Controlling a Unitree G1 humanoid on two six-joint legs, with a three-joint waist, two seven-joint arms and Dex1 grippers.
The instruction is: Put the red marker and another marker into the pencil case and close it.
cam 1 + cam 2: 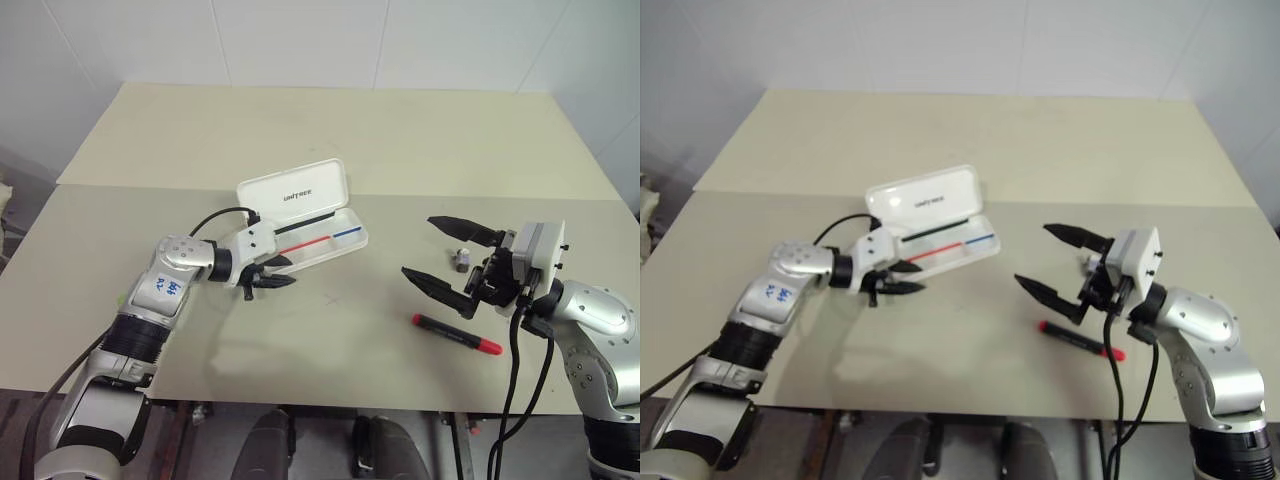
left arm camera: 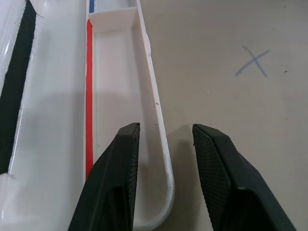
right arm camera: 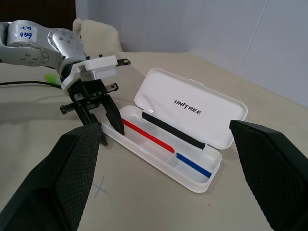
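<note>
Beige bench [image 1: 330,130] is seen under white wall tiles; at left, the left gripper [image 1: 272,272], jaws partly apart and empty, straddles the near-left rim of the open pencil case [image 1: 310,215]. Right of it, the red marker [image 1: 456,334] lies flat, long axis left-to-right, near and just below the right gripper [image 1: 447,258], whose jaws are spread wide; the right arm is judged nearer.

The white pencil case [image 1: 305,213] lies open; the red marker [image 1: 456,334] lies well apart.

Glossy white hard-plastic pencil case [image 3: 190,103]; matt beige table [image 1: 300,130]; finely textured matt black fingers [image 2: 115,178].
</note>
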